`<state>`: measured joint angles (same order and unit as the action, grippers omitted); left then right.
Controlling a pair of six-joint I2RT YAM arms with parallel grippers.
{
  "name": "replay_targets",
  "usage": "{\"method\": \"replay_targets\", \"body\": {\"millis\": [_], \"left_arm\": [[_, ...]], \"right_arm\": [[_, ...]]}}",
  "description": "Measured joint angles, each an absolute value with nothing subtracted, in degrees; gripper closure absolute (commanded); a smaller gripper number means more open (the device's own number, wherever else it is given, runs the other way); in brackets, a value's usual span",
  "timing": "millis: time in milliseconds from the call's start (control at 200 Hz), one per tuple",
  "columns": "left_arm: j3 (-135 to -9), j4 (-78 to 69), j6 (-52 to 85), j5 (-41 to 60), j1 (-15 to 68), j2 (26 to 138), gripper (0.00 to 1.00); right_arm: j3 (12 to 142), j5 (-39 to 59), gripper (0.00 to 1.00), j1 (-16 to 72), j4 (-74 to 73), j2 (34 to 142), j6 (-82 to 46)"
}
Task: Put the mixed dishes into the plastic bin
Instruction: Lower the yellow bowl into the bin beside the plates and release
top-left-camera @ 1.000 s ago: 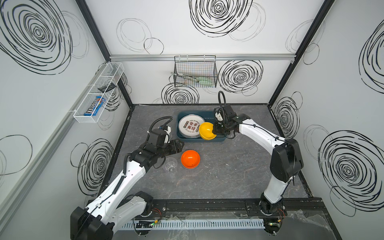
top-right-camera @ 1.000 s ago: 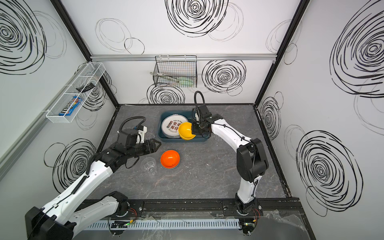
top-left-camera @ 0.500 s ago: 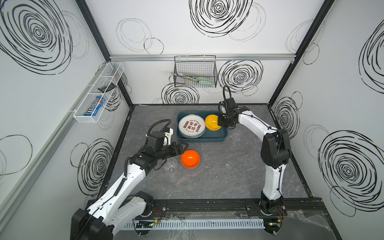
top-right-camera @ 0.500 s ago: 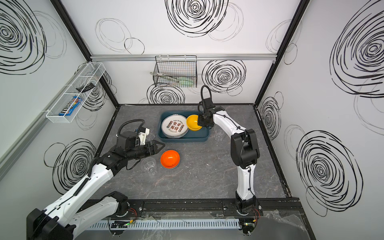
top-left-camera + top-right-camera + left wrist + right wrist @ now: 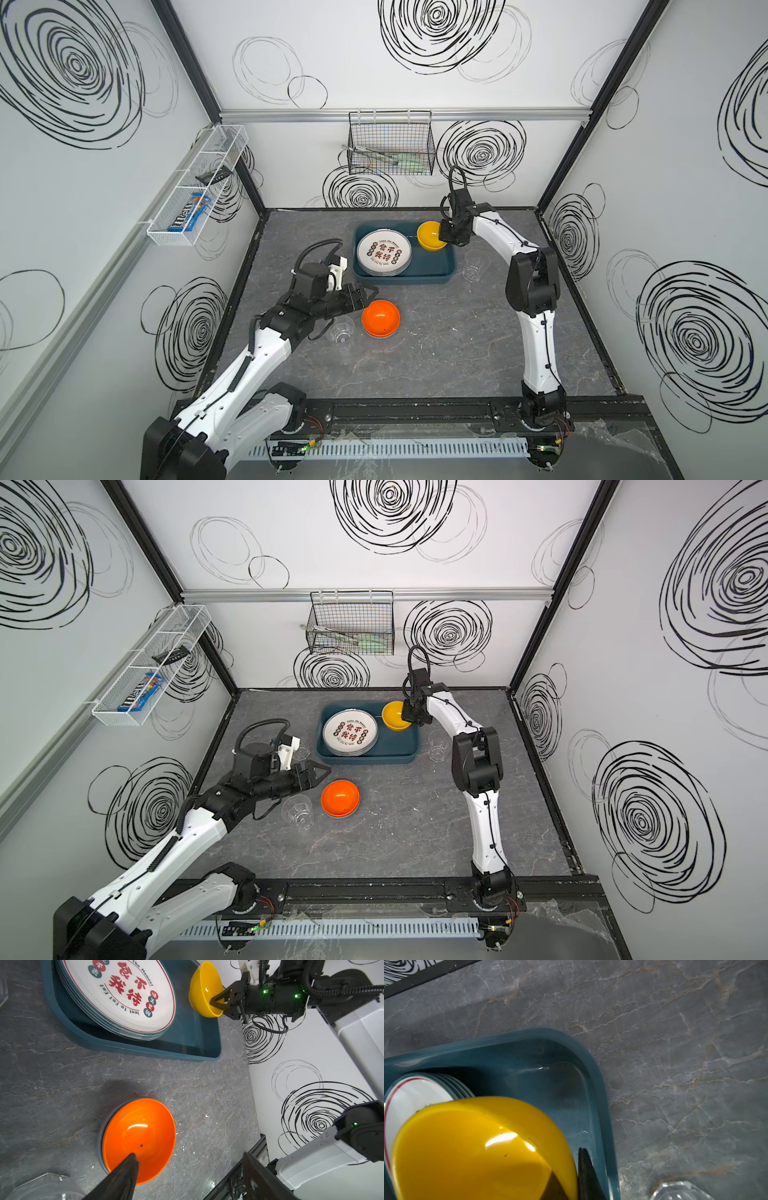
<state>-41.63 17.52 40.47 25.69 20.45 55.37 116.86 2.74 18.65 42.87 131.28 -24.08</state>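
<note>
Yellow bowl shifted to 1 o'clock corner of plastic bin, mouth up, right pincer clenched on its rim. Bin long axis 9–3. Left pincer released, wider. Plate: "Just To Eat Eat".

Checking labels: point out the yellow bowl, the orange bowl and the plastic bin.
yellow bowl [image 5: 428, 235]: a top view, its inside.
orange bowl [image 5: 380, 318]: a top view, its centre.
plastic bin [image 5: 432, 265]: a top view, bare floor.

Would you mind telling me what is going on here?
The right gripper is shut on the rim of a yellow bowl, holding it at the back corner of the teal bin, beside a stack of plates. The left gripper is open by an orange bowl on the table. A clear glass stands nearby.
</note>
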Motion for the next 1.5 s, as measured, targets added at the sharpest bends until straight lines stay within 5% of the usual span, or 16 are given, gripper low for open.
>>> {"method": "replay_targets", "body": {"millis": [1501], "left_arm": [[-39.6, 17.4, 41.4, 25.5, 20.4, 55.4, 0.18]], "right_arm": [[128.7, 0.6, 0.85, 18.8, 43.1, 142.9, -23.3]]}}
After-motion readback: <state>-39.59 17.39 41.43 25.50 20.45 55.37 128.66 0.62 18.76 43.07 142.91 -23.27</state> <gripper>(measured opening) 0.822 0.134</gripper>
